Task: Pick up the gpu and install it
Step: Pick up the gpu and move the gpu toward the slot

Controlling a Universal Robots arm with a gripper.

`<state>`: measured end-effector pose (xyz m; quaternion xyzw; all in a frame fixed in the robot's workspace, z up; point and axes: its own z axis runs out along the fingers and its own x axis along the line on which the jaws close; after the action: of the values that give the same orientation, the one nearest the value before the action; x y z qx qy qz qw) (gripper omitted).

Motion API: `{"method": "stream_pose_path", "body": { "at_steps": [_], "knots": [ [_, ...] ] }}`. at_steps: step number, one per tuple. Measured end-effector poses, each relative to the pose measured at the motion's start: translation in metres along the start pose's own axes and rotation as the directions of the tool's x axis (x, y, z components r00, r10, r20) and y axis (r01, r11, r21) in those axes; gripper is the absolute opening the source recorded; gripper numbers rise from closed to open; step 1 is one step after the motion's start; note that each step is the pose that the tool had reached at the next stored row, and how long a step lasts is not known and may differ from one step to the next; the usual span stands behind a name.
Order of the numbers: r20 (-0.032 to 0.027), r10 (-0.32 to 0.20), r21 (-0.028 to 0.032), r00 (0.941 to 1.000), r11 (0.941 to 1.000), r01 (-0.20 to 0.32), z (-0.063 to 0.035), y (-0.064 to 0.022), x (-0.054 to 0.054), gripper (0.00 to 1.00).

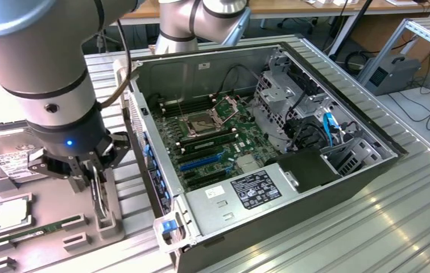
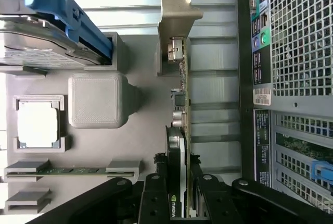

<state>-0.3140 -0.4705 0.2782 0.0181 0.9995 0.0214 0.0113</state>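
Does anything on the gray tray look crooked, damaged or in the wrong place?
Nothing stands out. The gpu stands straight on its edge in the gray tray; the memory stick and the processor sit squarely in their holders.

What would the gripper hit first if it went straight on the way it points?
The gpu, standing on edge in its slot on the grey tray, lies directly in line with the gripper; the fingers are already closed on it.

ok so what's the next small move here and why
Probably a short straight lift: the pincer looks closed on the gpu, which stands on edge in the grey tray, so pulling sideways might snag it.
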Motion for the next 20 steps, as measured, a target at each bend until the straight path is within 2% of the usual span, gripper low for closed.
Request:
{"method": "stream_pose_path", "body": {
  "at_steps": [4,5,8,9,12,14,18,19,20],
  "knots": [
    [-0.0001,0.0,-0.001,1.0,1.0,0.0,-0.0194,0.0008,0.0,0.27],
    [0.0,0.0,-0.0015,1.0,1.0,0.0,-0.0273,0.0012,-0.001,0.27],
    [0.0,0.0,-0.0028,1.0,1.0,0.0,-0.056,0.0024,-0.001,0.27],
    [-0.0001,0.0,-0.0031,1.0,1.0,0.0,-0.0728,0.0032,-0.002,0.27],
    [0.0,0.0,-0.0034,1.0,1.0,0.0,-0.0988,0.0043,-0.002,0.27],
    [-0.0001,0.0,-0.0037,1.0,1.0,0.0,-0.1213,0.0053,-0.003,0.27],
    [-0.0003,0.0,-0.0083,1.0,1.0,0.0,-0.1425,0.0062,-0.003,0.27],
    [-0.0003,0.0,-0.01,1.0,1.0,0.0,-0.1503,0.0065,-0.003,0.27],
    [-0.0005,0.0,-0.0143,1.0,0.9999,0.0,-0.1637,0.0071,-0.004,0.27]
  ]
}}
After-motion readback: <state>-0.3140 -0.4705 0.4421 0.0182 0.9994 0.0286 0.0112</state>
